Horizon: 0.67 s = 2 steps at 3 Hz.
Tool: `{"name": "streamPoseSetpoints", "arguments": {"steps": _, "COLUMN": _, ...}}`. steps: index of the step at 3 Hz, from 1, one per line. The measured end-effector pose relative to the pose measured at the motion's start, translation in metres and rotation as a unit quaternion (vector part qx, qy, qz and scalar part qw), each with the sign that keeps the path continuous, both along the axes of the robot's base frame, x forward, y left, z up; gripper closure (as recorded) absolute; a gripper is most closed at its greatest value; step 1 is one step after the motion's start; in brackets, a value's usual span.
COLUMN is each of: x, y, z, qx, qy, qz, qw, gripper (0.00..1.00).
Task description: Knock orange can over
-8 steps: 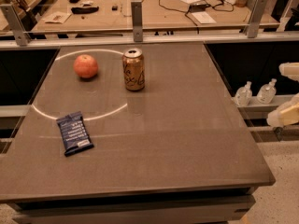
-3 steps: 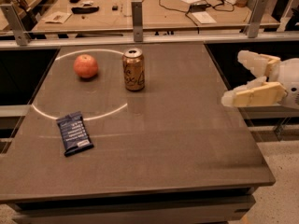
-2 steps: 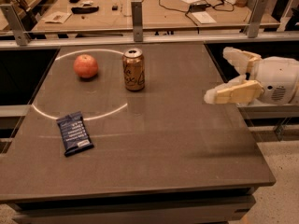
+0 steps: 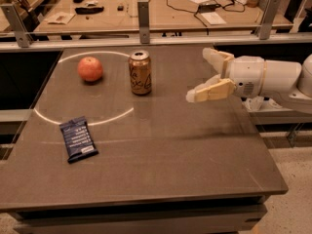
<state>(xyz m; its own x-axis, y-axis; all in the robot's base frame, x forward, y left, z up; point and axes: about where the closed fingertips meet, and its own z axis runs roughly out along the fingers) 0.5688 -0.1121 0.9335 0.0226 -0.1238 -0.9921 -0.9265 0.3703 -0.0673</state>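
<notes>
gripper (image 4: 201,76) above right half of surface (image 4: 170,165), jaws spread wide, holding nothing | orange can (image 4: 140,72) upright, left of jaws, apart from them, at edge of white ring (image 4: 108,120) | apple (image 4: 90,68) further left | dark snack packet (image 4: 78,139) front left

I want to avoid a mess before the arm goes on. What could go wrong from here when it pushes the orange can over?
1. The gripper hovers open to the right of the upright orange can in the camera view, not touching it. A leftward push could send the can rolling into the apple close on its left.
2. A low push may only slide the can over the smooth table without tipping it; contact near the top seems safer.
</notes>
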Motion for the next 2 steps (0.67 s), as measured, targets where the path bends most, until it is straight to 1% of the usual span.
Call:
{"name": "streamPoseSetpoints", "arguments": {"steps": 1, "x": 0.017, "y": 0.03, "z": -0.011, "qx": 0.0, "qy": 0.004, "qz": 0.04, "qw": 0.9992, "gripper": 0.0}}
{"name": "streamPoseSetpoints", "arguments": {"steps": 2, "x": 0.029, "y": 0.058, "z": -0.023, "qx": -0.013, "qy": 0.005, "qz": 0.061, "qw": 0.998, "gripper": 0.0}}
